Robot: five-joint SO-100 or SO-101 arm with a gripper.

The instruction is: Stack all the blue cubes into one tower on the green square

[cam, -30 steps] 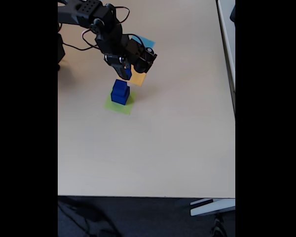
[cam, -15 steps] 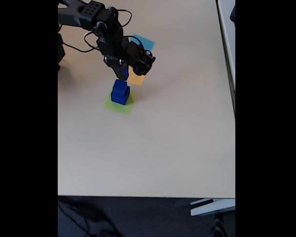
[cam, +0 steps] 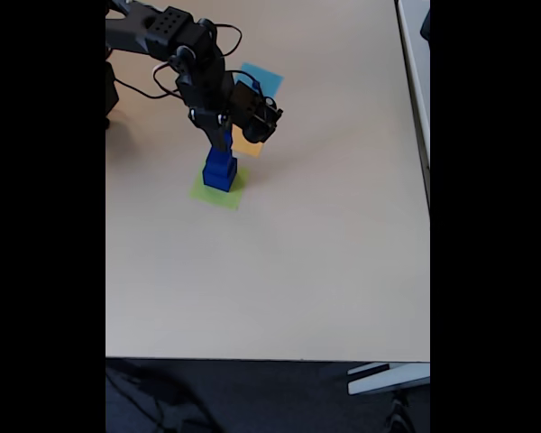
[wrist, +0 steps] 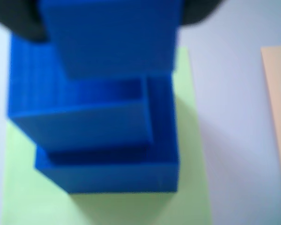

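In the wrist view the small blue cube (wrist: 112, 37) sits between my gripper's (wrist: 113, 16) dark fingers (wrist: 18, 23), which are shut on it. Right below it the medium blue cube (wrist: 84, 129) rests on the large blue cube (wrist: 107, 176), which stands on the green square (wrist: 192, 140). I cannot tell whether the small cube touches the medium one. In the fixed view the gripper (cam: 221, 144) reaches down onto the top of the tower (cam: 220, 173) on the green square (cam: 218, 194), left of the table's middle.
An orange-yellow paper square (cam: 250, 144) lies just behind and right of the tower, partly under the arm, and shows at the right edge (wrist: 278, 117) of the wrist view. A light blue paper square (cam: 263, 79) lies farther back. The table edge (cam: 270, 359) runs along the front.
The gripper has come down and slightly left with the small cube, from above the two-cube stack to right at its top.
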